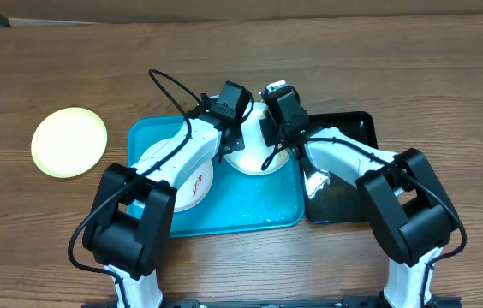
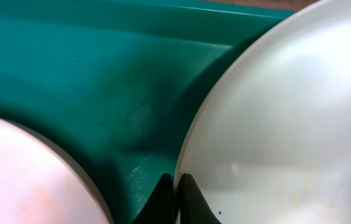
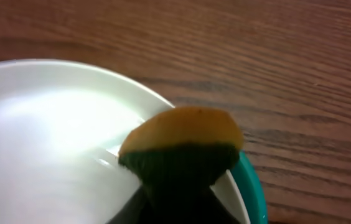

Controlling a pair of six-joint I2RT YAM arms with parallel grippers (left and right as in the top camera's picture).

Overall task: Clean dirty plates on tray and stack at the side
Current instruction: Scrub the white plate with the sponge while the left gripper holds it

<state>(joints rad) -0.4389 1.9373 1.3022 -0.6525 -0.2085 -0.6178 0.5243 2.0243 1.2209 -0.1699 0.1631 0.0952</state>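
Observation:
The turquoise tray [image 1: 259, 210] lies mid-table. A white plate [image 1: 254, 161] sits at its far side, tilted, and my left gripper [image 1: 233, 141] is shut on its left rim. In the left wrist view the dark fingers [image 2: 163, 202] pinch that plate's edge [image 2: 281, 124]. A second white plate [image 1: 194, 186] lies lower left in the tray, partly under my left arm. My right gripper [image 1: 274, 141] is slightly open at a yellow and dark green sponge [image 3: 182, 146] that rests on the held plate [image 3: 51, 137]. A plate with a yellow-green rim [image 1: 68, 142] lies on the table, left of the tray.
A glossy black tray [image 1: 348, 175] lies against the turquoise tray's right side, under my right arm. Wooden table [image 1: 447, 94] surrounds both trays. A second white plate [image 2: 20, 177] shows at the lower left of the left wrist view.

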